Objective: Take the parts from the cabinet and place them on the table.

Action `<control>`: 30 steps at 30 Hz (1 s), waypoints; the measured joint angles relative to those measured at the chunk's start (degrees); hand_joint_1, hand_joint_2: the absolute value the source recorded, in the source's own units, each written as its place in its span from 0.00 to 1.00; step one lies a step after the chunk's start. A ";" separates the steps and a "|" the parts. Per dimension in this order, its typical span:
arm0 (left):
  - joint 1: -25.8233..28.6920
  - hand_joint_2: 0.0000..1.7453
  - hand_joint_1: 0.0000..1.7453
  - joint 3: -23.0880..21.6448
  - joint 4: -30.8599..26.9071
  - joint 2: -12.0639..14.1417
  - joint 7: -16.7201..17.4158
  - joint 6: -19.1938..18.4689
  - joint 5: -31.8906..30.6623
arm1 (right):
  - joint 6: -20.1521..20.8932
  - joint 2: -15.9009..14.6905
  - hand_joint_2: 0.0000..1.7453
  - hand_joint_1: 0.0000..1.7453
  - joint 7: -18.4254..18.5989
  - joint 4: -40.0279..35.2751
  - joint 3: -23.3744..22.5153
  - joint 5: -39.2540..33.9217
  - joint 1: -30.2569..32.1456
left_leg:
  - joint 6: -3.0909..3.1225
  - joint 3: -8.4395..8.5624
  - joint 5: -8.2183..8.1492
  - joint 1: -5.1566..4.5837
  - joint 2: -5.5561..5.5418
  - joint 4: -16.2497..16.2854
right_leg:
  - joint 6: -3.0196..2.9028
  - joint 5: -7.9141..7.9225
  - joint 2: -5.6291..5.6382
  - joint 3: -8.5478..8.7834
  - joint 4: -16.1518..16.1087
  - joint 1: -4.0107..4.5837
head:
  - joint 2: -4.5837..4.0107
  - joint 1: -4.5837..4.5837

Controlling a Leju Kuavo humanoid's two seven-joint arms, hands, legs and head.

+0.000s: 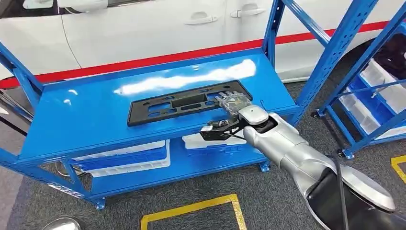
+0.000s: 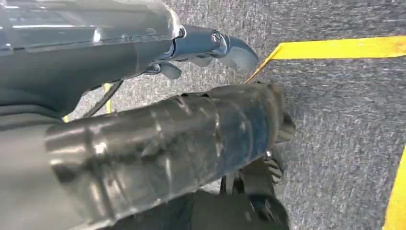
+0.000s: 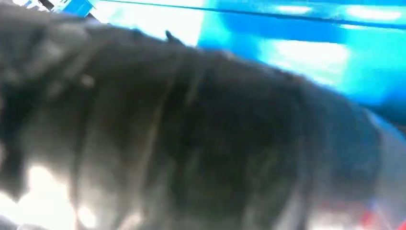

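Note:
A flat black plastic frame part [image 1: 182, 104] lies along the top shelf [image 1: 95, 120] of the blue rack. My right hand [image 1: 233, 101] rests over the part's right end, near the shelf's front edge, with the silver forearm [image 1: 292, 153] reaching in from the lower right. How its fingers sit on the part is hidden, and the right wrist view is a dark blur against the blue shelf [image 3: 306, 52]. In the left wrist view my left hand [image 2: 201, 139] hangs over the grey carpet, thumb [image 2: 225, 48] held apart from the fingers, holding nothing.
A white car [image 1: 143, 28] with a red stripe stands right behind the rack. White and blue bins [image 1: 129, 160] sit on the lower shelf. A second blue rack [image 1: 368, 96] with white bins stands at the right. Yellow tape [image 1: 196, 208] marks the carpet.

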 joint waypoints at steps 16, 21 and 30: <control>-0.63 0.00 0.00 0.02 0.00 -0.72 0.79 0.24 -0.96 | 0.52 2.58 0.00 0.00 0.66 0.20 1.57 0.02 0.36 | 2.81 9.76 6.96 -0.24 -0.13 -18.81 | 2.81 -5.01 -0.15 -8.18 14.83 -0.22 | 0.00 0.11; -0.94 0.00 0.00 0.02 -0.02 -1.03 0.81 0.13 -1.03 | 0.59 2.84 0.00 0.00 0.66 0.26 2.42 -0.02 -0.02 | 1.37 10.17 5.11 -0.63 -0.30 -17.45 | 1.92 0.94 -0.14 -1.70 0.80 -0.16 | 0.00 -0.07; -1.16 0.00 0.00 0.02 0.00 -1.27 0.81 0.06 -1.38 | 0.57 3.50 0.00 0.00 0.59 0.42 3.19 -0.42 -0.04 | -0.40 0.51 -1.10 -0.20 -0.07 0.17 | -0.22 -0.15 -0.03 0.18 -0.15 -0.10 | 0.00 -0.07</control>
